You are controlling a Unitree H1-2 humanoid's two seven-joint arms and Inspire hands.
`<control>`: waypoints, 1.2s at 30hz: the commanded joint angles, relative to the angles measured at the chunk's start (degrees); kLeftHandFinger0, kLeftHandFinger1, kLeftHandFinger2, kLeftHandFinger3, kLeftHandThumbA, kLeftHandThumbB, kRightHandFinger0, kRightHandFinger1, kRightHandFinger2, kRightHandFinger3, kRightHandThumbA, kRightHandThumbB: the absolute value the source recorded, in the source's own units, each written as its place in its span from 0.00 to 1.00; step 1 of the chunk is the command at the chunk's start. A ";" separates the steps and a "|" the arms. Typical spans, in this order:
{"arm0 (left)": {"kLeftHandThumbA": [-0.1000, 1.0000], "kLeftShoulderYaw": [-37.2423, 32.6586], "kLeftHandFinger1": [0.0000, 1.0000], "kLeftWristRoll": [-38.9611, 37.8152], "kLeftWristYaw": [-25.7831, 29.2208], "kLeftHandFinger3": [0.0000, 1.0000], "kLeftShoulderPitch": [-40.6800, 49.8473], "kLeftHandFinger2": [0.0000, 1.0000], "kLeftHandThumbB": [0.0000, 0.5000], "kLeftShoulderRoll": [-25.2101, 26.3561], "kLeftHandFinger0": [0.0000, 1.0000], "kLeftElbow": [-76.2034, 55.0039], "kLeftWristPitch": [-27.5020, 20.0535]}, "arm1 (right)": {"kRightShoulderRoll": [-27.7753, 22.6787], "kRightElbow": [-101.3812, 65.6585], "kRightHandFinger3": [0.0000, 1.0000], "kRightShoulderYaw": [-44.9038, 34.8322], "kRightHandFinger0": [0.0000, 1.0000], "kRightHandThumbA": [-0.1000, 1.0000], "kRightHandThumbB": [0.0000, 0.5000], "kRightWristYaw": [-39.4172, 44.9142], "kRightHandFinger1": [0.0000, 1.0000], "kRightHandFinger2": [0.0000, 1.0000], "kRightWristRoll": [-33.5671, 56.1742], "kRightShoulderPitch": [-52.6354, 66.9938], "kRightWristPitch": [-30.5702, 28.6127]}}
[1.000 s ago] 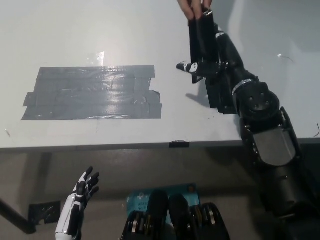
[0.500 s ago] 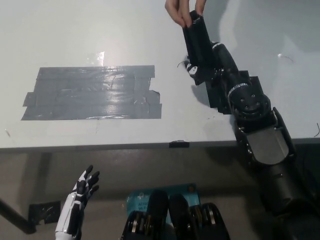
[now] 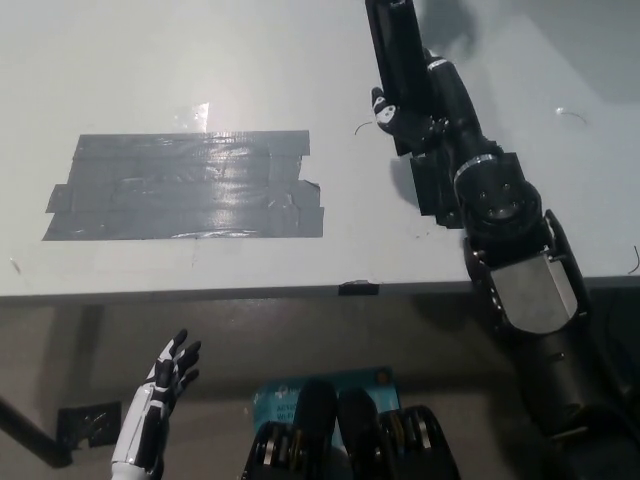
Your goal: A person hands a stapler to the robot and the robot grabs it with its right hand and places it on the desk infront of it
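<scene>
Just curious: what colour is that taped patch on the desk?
Dark grey tape patch, glossy, seen in the head view.

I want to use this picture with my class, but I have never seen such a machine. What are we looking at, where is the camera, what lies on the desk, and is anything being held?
This is one picture, taken by a camera on a humanoid robot's head, looking steeply down at a white desk. The robot's black right hand reaches in from the lower right and is closed around a black stapler, held above the far part of the desk. Its white left hand rests low at the lower left, below the desk edge, fingers apart and empty. On the desk lies a patch of grey tape strips, and a small black tab sits at the near edge.
</scene>
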 commanded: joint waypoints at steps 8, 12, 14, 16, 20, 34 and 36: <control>1.00 -0.41 0.99 0.43 -0.68 1.00 -1.52 0.94 0.86 0.98 1.00 -1.23 -1.55 | -6.49 -5.45 0.88 10.16 0.38 0.00 0.31 11.92 0.52 0.80 -2.64 -2.21 2.59; 1.00 -0.68 0.96 0.94 -0.70 1.00 -1.52 0.93 0.87 1.12 0.99 -1.28 -1.23 | -9.52 -3.22 1.00 16.06 0.23 0.00 0.25 17.71 0.63 1.00 -4.40 -1.06 2.85; 1.00 -0.61 0.95 1.05 -0.53 1.00 -1.63 0.92 0.87 1.10 0.98 -1.43 -0.92 | -10.90 -2.15 1.00 18.61 0.23 0.00 0.26 20.06 0.69 1.00 -5.29 -0.84 3.06; 1.00 -0.57 0.95 0.99 -0.55 1.00 -1.89 0.91 0.87 1.14 0.97 -1.25 -1.09 | -12.15 -0.67 1.00 20.18 0.20 0.00 0.28 21.53 0.69 1.00 -5.19 -0.85 1.71; 1.00 -0.70 0.96 1.11 -0.73 1.00 -2.26 0.92 0.86 1.26 0.97 -1.03 -1.10 | -14.91 3.53 0.98 23.11 0.18 0.00 0.30 23.59 0.67 0.95 -6.31 -1.72 -2.14; 1.00 -1.05 0.89 0.99 -1.07 0.90 -2.39 0.85 0.91 1.40 0.89 -1.06 -0.83 | -16.91 2.93 1.00 22.87 0.84 0.42 0.64 24.02 1.00 1.00 -7.77 -1.96 -0.98; 1.00 -1.14 0.89 1.09 -1.14 0.89 -2.44 0.85 0.90 1.50 0.89 -0.95 -0.95 | -17.20 1.72 1.00 22.23 1.00 0.55 0.76 25.74 1.00 1.00 -6.54 -1.83 -1.21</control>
